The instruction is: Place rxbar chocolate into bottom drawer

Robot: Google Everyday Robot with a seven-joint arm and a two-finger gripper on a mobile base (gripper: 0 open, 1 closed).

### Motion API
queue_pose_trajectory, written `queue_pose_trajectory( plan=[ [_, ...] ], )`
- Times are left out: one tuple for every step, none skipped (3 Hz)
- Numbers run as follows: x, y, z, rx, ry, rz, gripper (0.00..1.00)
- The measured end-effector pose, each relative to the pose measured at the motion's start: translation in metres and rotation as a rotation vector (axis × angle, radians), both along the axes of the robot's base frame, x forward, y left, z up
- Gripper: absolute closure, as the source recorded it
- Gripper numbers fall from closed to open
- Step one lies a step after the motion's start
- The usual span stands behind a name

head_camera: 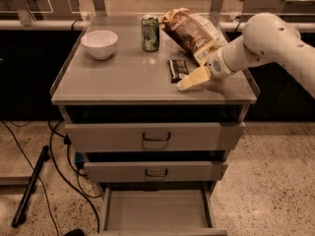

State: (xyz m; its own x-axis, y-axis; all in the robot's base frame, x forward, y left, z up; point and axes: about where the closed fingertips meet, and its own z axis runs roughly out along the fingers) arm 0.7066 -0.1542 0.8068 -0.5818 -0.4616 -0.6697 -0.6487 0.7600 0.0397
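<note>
On the right side of the cabinet top (123, 80), the gripper (184, 85) sits low, close to the front edge. It points left. I cannot tell how wide it is open. It does not look like it has hold of anything.

Just beside its tip, a little farther back, lies the rxbar chocolate (177, 69). The bar is flat on the top, with one short end toward the front. I cannot tell if the gripper touches it.

The bar looks small and light. It should be a bit firm inside, with a smooth wrapper that may slip. Because it lies so flat, it could slide away when pushed. I think the best place to hold it is across its two long sides, near the middle, with a soft squeeze.

Behind the bar leans a big chip bag (189, 33), quite near. A green can (150, 33) and a white bowl (99, 43) stand farther left.

Down below, the bottom drawer (157, 210) is pulled out and nothing is in it. The bar is not in it yet.
</note>
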Motion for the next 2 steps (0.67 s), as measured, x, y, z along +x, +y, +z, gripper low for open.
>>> queue_pose_trajectory(
  plan=[
    [-0.0009,0.0036,-0.0027,0.012,-0.037,0.013,0.0],
    [-0.0049,0.0108,-0.0001,0.015,-0.104,0.046,0.0]
  ],
)
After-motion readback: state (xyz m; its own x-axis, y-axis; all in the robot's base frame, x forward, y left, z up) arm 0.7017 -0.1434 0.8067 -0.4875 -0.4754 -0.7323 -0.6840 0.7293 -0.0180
